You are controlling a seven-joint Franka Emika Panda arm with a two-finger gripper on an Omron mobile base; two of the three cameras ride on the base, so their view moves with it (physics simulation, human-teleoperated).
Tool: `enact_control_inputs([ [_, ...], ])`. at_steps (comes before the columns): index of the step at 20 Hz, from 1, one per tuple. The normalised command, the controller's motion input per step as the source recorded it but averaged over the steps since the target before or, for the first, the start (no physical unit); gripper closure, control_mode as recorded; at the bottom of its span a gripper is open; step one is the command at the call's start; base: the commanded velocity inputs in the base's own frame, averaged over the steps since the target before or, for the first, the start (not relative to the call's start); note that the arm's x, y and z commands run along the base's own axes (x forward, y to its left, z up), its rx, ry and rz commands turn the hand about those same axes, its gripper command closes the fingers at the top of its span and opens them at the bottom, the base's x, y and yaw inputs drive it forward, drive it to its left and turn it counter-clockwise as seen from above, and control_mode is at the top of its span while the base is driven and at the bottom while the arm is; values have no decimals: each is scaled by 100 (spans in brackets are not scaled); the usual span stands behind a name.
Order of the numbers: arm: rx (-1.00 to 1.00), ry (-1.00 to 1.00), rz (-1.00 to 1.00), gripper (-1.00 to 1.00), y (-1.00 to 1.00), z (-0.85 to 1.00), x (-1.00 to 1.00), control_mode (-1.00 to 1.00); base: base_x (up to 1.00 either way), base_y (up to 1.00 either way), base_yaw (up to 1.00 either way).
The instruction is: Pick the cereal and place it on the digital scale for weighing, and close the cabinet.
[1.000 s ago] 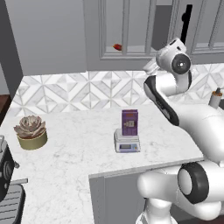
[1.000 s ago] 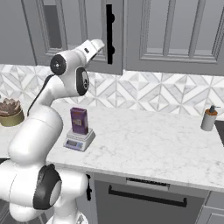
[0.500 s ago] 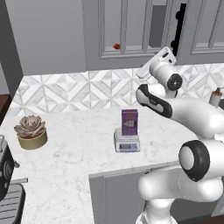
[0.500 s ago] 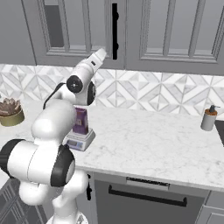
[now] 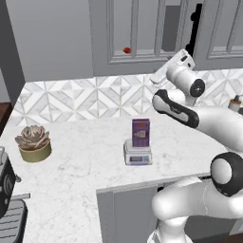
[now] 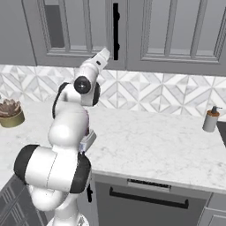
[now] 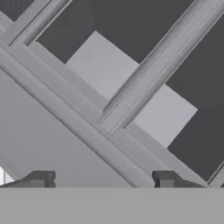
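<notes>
My two-finger gripper (image 7: 105, 178) points at the grey wall cabinet with the glass-paned, framed door (image 7: 109, 87), close to its frame; the two dark finger tips (image 7: 39, 178) stand apart with nothing between them, so the jaws are released. In the hand view the door's grey rails and mullions run slantwise, with dark glass panes on either side, and the wide plain bottom rail lies nearest my tips.

From the right base view my white arm (image 6: 84, 84) reaches up and back towards the lower edge of that door (image 6: 66, 31), just left of the long vertical black bar handle (image 6: 115, 31). In that view the door sits level with its neighbour.

The small dark purple cereal box (image 5: 141, 133) stands upright on the flat white-grey digital scale (image 5: 137, 154), which rests on the white marble bench (image 5: 80, 166) near its front edge, where the bench turns a corner. Open bench surface lies all round the scale. A pale succulent in a tan round pot (image 5: 33, 142) sits well apart toward the left end, and a small soap dispenser bottle (image 6: 211, 119) stands near the right end by the patterned backsplash.
</notes>
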Motion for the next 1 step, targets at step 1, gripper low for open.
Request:
enact_control_inputs([
  [1,0,0,0,-100,0,29,11,-100,0,0,0],
])
